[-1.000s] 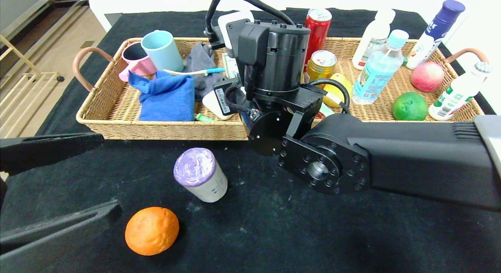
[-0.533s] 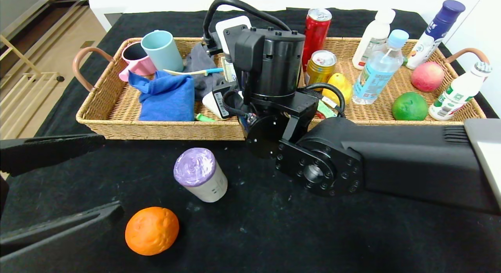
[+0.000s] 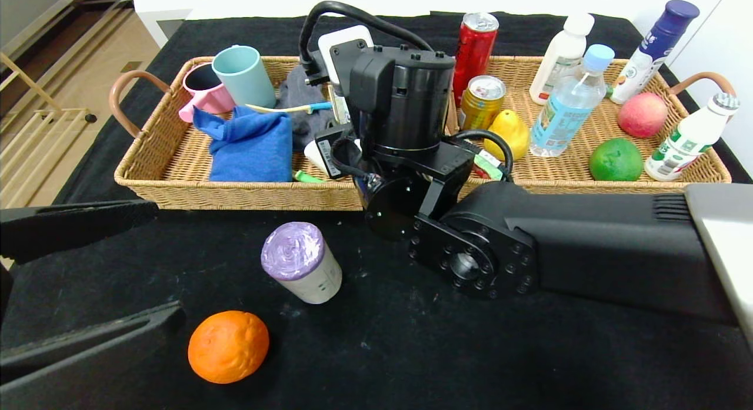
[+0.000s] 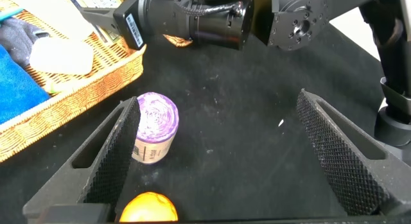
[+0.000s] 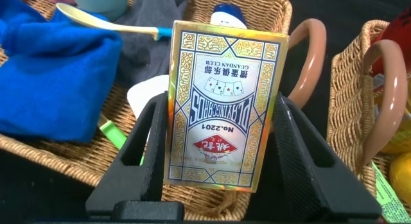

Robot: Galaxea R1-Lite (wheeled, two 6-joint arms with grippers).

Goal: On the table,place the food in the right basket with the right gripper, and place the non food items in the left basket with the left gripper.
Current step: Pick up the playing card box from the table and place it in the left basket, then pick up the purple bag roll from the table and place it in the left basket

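My right end effector (image 5: 218,153) pinches the card box (image 5: 221,105) over the left basket (image 5: 64,156); left end effector (image 4: 221,153) hangs spread above the counter (image 4: 244,121).

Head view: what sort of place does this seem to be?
Probably an indoor test room set up for sorting practice: a table draped in black cloth, two wicker baskets of household goods, and a bare tiled floor beside it.

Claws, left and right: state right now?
Left claw: open, holding nothing, above the table.
Right claw: shut on the playing-card box, over the left basket.
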